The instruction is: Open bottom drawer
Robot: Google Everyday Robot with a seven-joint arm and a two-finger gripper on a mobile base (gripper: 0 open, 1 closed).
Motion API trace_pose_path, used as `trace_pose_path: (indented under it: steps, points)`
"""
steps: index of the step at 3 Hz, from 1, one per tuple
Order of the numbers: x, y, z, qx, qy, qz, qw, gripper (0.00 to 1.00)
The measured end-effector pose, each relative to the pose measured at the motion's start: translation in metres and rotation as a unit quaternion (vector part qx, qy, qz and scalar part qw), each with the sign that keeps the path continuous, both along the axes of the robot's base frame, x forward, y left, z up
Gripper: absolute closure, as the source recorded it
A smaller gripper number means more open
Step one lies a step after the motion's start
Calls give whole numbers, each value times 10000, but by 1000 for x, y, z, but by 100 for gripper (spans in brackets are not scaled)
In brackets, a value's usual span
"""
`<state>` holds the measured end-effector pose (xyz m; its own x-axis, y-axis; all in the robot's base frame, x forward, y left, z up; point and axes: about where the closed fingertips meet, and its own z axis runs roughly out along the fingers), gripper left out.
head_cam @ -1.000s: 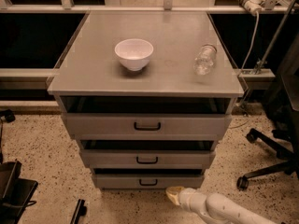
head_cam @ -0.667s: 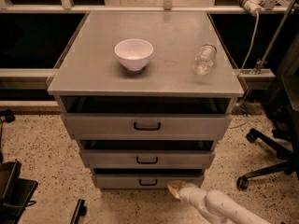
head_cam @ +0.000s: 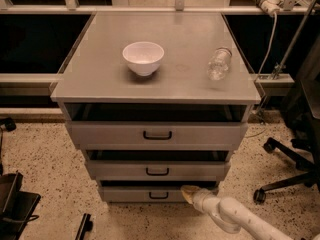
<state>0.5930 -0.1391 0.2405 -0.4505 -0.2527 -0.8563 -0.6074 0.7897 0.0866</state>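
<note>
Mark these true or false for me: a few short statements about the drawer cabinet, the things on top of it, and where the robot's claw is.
1. A white bowl sits on the cabinet top. True.
2. The clear bottle stands upright left of the bowl. False: it lies on its side, right of the bowl.
3. The claw is at the bottom drawer, just right of its handle. True.
4. The claw reaches over the bowl. False: it is low down, by the bottom drawer's front.

Grey bottom drawer (head_cam: 125,194) (black handle (head_cam: 158,195)), perhaps yellowish gripper (head_cam: 188,193) at its front, white bowl (head_cam: 143,57), speckled floor (head_cam: 45,159)
</note>
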Motion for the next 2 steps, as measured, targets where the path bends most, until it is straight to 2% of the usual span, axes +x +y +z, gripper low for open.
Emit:
trace_pose_path:
  steps: [1,2]
  points:
    - [13,1,-7,-251,-196,84,9995,100]
    - [42,2,-9,-538,-607,183,9965,100]
